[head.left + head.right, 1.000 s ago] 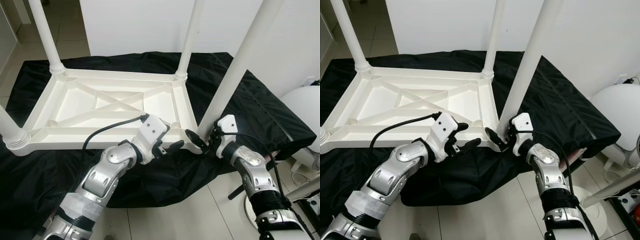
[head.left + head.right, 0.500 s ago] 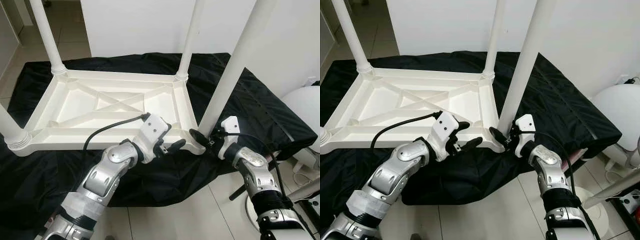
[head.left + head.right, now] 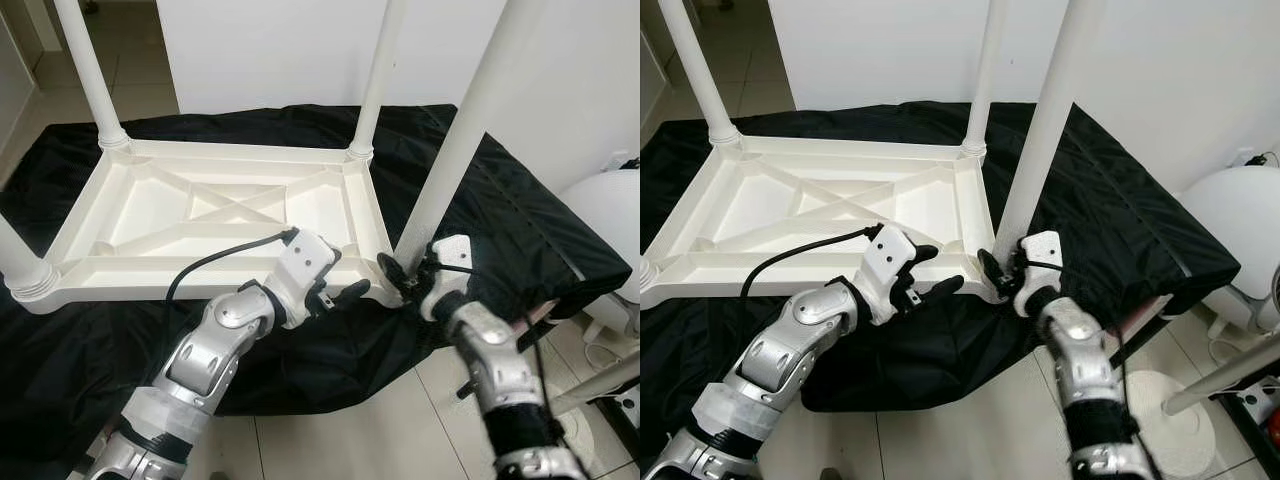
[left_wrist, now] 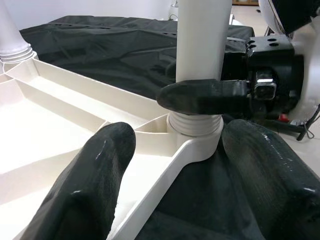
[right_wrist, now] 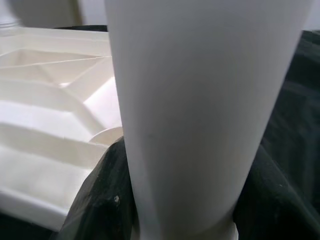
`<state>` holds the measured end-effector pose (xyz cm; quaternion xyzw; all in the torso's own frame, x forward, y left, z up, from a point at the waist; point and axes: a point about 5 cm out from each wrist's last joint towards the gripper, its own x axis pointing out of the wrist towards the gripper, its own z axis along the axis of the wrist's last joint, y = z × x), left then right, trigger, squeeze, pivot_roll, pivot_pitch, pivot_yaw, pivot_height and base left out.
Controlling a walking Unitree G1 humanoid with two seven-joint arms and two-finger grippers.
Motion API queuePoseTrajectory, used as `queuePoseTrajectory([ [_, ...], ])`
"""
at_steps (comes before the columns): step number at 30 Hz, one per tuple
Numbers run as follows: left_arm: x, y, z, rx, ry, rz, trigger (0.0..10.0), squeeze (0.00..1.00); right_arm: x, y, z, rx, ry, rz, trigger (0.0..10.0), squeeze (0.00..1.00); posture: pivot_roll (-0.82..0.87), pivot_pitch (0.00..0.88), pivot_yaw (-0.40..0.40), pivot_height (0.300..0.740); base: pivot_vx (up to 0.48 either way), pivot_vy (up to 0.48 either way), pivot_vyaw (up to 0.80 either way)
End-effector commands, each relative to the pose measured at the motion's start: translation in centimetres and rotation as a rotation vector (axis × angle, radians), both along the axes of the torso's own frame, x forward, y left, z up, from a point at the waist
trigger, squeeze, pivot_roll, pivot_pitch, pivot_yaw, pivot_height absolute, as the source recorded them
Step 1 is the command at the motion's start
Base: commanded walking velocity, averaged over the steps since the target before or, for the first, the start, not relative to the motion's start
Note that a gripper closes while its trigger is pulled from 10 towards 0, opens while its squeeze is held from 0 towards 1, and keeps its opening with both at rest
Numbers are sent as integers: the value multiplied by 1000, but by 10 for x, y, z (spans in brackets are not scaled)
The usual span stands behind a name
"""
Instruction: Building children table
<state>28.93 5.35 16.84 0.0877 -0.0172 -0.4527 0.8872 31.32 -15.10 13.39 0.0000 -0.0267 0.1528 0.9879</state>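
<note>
The upturned children's table top (image 3: 215,215) is smooth white plastic with a faint sheen along its moulded ribs. The table leg (image 3: 455,150) gripped between the right gripper's (image 3: 400,277) jaws is the same white plastic, matt, with a ribbed collar at its foot. Under both lies a black cloth (image 3: 500,215), creased and faintly shiny. The left gripper's (image 3: 340,292) fingers (image 4: 85,185) are glossy black, rubbery. Both arms wear brushed silver metal. The floor (image 3: 350,440) is pale, glossy tile.

Black cloth (image 3: 500,210) over tiled floor (image 3: 330,440), white wall (image 3: 280,50) behind.
</note>
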Motion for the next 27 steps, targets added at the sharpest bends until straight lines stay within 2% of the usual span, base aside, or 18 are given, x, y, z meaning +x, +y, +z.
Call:
queuePoseTrajectory([
  [1, -1, 2, -1, 6, 3, 1, 10000, 0, -3, -3, -6, 4, 43, -76, 10000, 0, -33, 44, -43, 740, 0, 0, 0],
  [4, -1, 2, -1, 7, 4, 1, 10000, 0, -4, 0, -8, 14, 51, -143, 10000, 0, -35, 43, -42, 740, 0, 0, 0],
  [5, -1, 1, -1, 7, 4, -1, 10000, 0, -7, 3, -10, 28, 53, -231, 10000, 0, -38, 40, -41, 740, 0, 0, 0],
  [7, -1, 1, -1, 7, 4, -1, 10000, 0, -7, 3, -10, 28, 53, -231, 10000, 0, -38, 40, -41, 740, 0, 0, 0],
  [9, -1, 0, -1, 7, 3, -7, 10000, 0, -11, 11, -9, 49, 49, -390, 10000, 0, -38, 35, -44, 740, 0, 0, 0],
  [11, -1, 0, -1, 7, 3, -7, 10000, 0, -11, 11, -9, 49, 49, -390, 10000, 0, -38, 35, -44, 740, 0, 0, 0],
  [12, 0, -1, 0, 3, 3, -8, 10000, 0, -11, 19, -6, 69, 45, -425, 10000, 0, -35, 30, -46, 740, 0, 0, 0],
  [17, 0, -2, 0, 1, 0, -9, 10000, 0, -12, 27, 0, 92, 38, -420, 10000, 0, -37, 25, -47, 740, 0, 0, 0],
  [20, -1, -3, 0, -1, -1, -11, 10000, 0, -18, 34, 5, 153, 8, -305, 10000, 0, -32, 22, -53, 740, 0, 0, 0],
  [21, -1, -3, 0, -1, -1, -10, 10000, 0, -19, 35, 6, 141, 5, -294, 10000, 149, -30, 21, -56, 740, 0, 0, 0],
  [22, -1, -2, 0, -1, -1, -9, 10000, 0, -19, 35, 6, 135, 4, -293, 10000, 1000, -30, 21, -56, 740, 0, 0, 0],
  [27, -2, -2, 0, -1, -1, -8, 10000, 0, -21, 35, 10, 154, -6, -280, 10000, 1000, -27, 20, -61, 740, 0, 0, 0],
])
